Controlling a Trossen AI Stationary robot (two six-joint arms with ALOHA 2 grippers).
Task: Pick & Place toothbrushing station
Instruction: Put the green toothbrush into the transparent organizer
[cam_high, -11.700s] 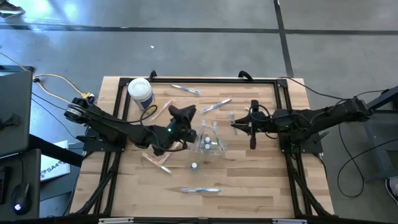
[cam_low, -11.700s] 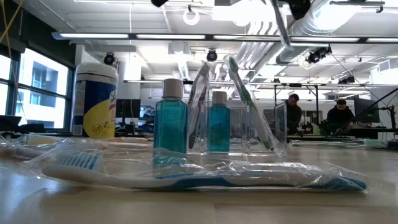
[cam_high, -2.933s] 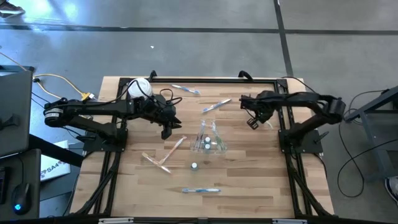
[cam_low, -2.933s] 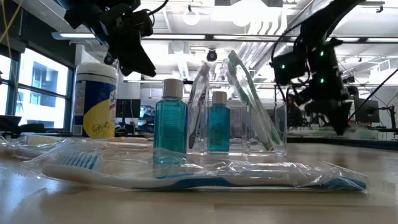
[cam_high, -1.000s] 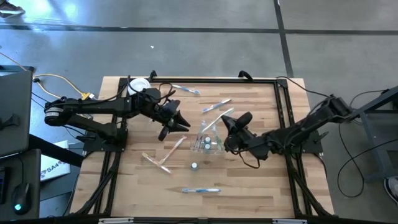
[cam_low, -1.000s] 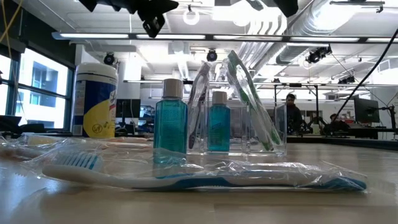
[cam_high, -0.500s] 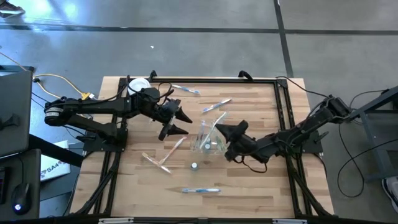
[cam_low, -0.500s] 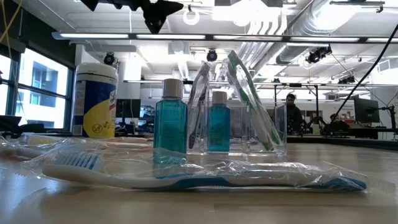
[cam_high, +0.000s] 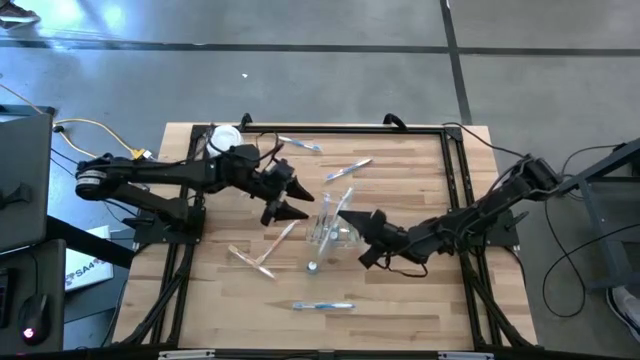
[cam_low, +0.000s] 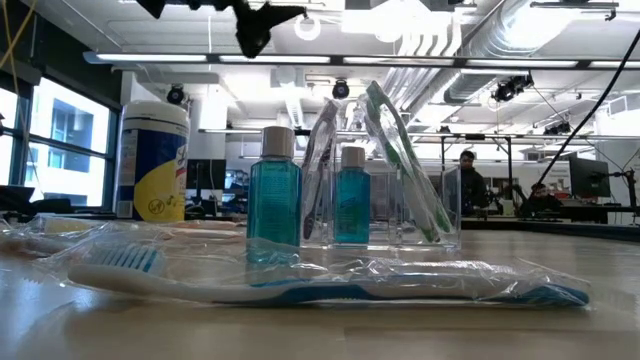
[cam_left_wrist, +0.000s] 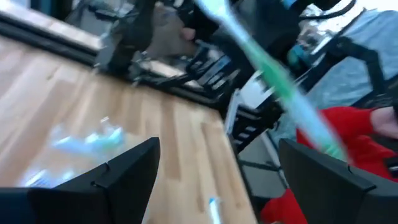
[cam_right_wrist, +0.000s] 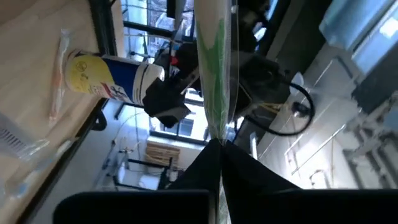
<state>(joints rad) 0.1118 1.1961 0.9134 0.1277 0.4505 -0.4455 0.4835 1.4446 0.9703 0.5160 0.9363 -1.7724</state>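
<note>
Right gripper (cam_high: 352, 222) is positioned just beside the clear cup (cam_high: 333, 232) at desk (cam_high: 420, 300) centre, jaws clamped on a green toothbrush (cam_right_wrist: 213, 74) in clear wrap; brush is seen extending straight out from the jaw tips in the right wrist view. Left gripper (cam_high: 297, 201) is held above the desk on the cup's other side, jaws spread wide, nothing between them. Two teal bottles (cam_low: 273, 190) are seen at the cup. A blue wrapped toothbrush (cam_low: 330, 280) is lying well apart from both jaws. Wipes canister (cam_low: 153, 160) is standing behind the left arm.
</note>
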